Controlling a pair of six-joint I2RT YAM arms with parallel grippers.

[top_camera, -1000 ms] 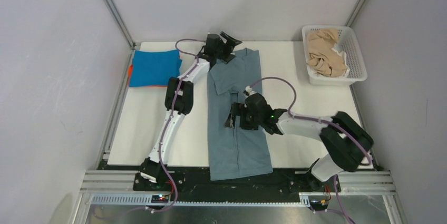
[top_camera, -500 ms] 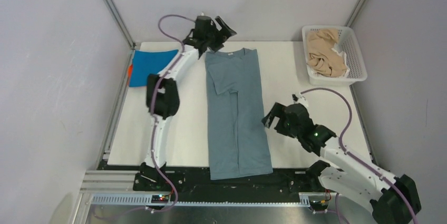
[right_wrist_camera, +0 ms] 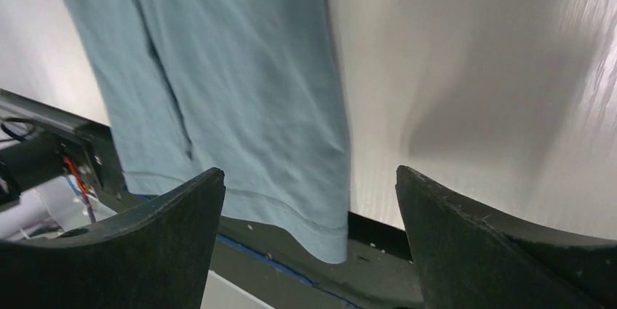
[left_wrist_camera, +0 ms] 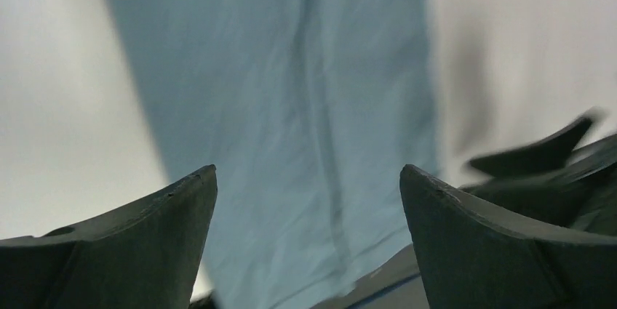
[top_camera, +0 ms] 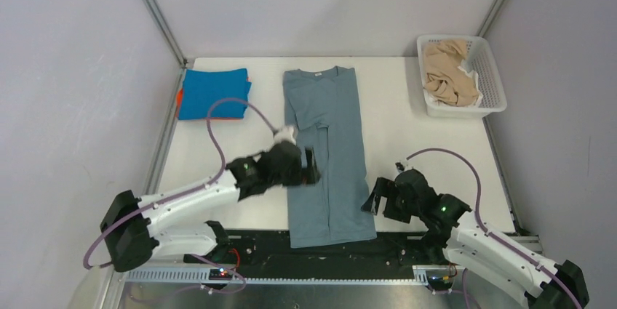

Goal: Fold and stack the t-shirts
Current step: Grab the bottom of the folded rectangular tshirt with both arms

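Note:
The grey-blue t-shirt [top_camera: 325, 150] lies as a long narrow strip down the middle of the table, sleeves folded in, its hem hanging over the near edge. It fills the left wrist view [left_wrist_camera: 291, 105] and shows in the right wrist view [right_wrist_camera: 233, 76]. My left gripper [top_camera: 311, 167] is open and empty over the shirt's left edge. My right gripper [top_camera: 375, 200] is open and empty by the shirt's near right corner. A folded bright blue t-shirt [top_camera: 213, 93] lies on an orange one [top_camera: 179, 98] at the far left. Beige t-shirts [top_camera: 447, 70] fill the basket.
A white lattice basket [top_camera: 491, 76] stands at the far right corner. The black rail [top_camera: 327, 245] runs along the table's near edge under the shirt's hem, also in the right wrist view [right_wrist_camera: 378, 243]. Metal frame posts rise at the back corners.
My left arm has swung from the shirt's collar at the far edge back to its lower left side. My right gripper has moved nearer, down to the shirt's near right corner.

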